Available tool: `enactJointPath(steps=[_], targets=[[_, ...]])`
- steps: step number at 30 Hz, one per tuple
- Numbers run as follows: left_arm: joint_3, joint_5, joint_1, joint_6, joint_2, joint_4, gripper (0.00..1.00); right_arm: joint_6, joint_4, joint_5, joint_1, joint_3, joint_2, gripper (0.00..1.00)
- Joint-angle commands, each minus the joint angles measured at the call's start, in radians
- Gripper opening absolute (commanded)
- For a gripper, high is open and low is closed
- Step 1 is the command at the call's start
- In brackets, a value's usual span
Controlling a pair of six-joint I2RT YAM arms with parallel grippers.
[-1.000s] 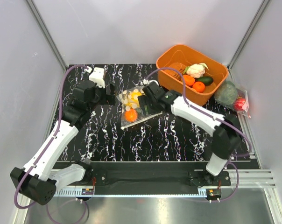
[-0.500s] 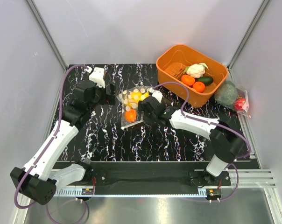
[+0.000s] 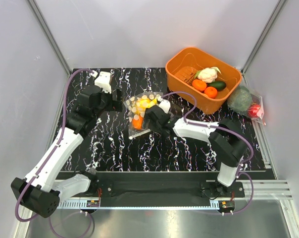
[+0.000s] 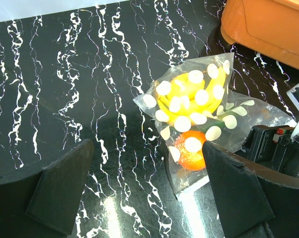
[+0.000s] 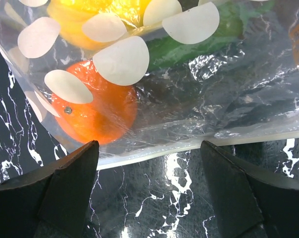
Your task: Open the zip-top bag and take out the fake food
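Observation:
The dotted zip-top bag (image 3: 142,110) lies on the black marbled table, holding an orange fruit (image 3: 137,122), yellow pieces (image 3: 144,102) and a dark-green vegetable (image 5: 199,39). My right gripper (image 3: 146,124) is open, low at the bag's near right edge. In the right wrist view the gripper (image 5: 152,193) straddles the white zip strip (image 5: 189,143), with the orange fruit (image 5: 97,111) just beyond. My left gripper (image 3: 116,99) is open and empty, left of the bag. In the left wrist view the gripper (image 4: 149,198) hangs above the table, with the bag (image 4: 199,114) ahead to the right.
An orange bin (image 3: 224,101) at the back right holds a white cauliflower (image 3: 207,74), orange fruits and a dark-green vegetable. An undotted clear bag with a big green ball (image 3: 240,98) and a red item (image 3: 255,110) lies right of it. Grey walls enclose the table.
My right gripper has moved left and nearer along the bag, down to its zip edge. The bag has shifted slightly. The left arm has not moved.

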Motion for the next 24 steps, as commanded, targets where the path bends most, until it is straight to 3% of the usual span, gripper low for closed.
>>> enactJointPath(steps=[1, 10, 16, 24], targets=[[-0.002, -0.019, -0.003, 0.02, -0.013, 0.044, 0.99, 0.05, 0.01, 0.064, 0.015, -0.005, -0.044, 0.9], [-0.002, -0.01, -0.003, 0.016, -0.013, 0.044, 0.99, 0.112, -0.024, 0.106, 0.038, -0.118, -0.111, 0.91], [0.0, -0.007, -0.003, 0.016, -0.009, 0.041, 0.99, 0.092, 0.113, 0.136, 0.036, -0.175, -0.107, 0.93], [-0.002, -0.015, -0.004, 0.016, -0.011, 0.043, 0.99, 0.069, 0.447, 0.135, 0.036, -0.295, -0.078, 0.91]])
